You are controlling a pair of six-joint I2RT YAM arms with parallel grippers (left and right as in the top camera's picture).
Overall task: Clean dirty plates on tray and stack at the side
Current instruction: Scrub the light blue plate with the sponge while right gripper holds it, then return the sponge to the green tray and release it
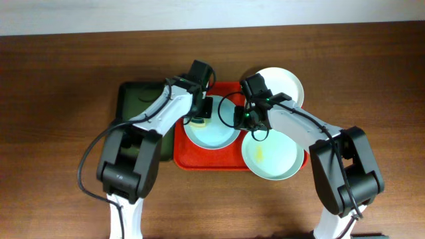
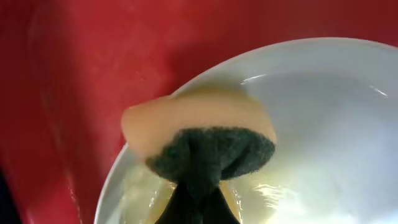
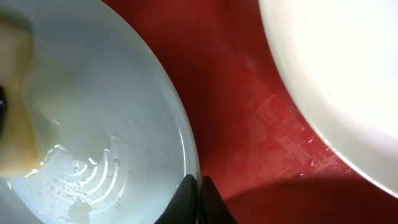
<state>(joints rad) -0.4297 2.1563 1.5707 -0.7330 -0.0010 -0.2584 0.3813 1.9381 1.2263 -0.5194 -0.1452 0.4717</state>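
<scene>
The red tray [image 1: 182, 159] holds a pale blue plate [image 1: 216, 136] and a pale green plate [image 1: 271, 156] with a yellow smear. A white plate [image 1: 284, 85] lies at the tray's far right corner. My left gripper [image 1: 199, 118] is shut on a yellow sponge with a dark green scrub side [image 2: 199, 134]. It presses the sponge on the blue plate's [image 2: 323, 124] wet left part by the rim. My right gripper [image 3: 199, 196] is shut on that plate's [image 3: 93, 112] right rim. The white plate [image 3: 336, 74] lies beyond it.
A dark green tray [image 1: 133, 99] lies left of the red one, partly under my left arm. Brown table top surrounds both trays. Bare red tray [image 3: 249, 106] shows between the blue and white plates.
</scene>
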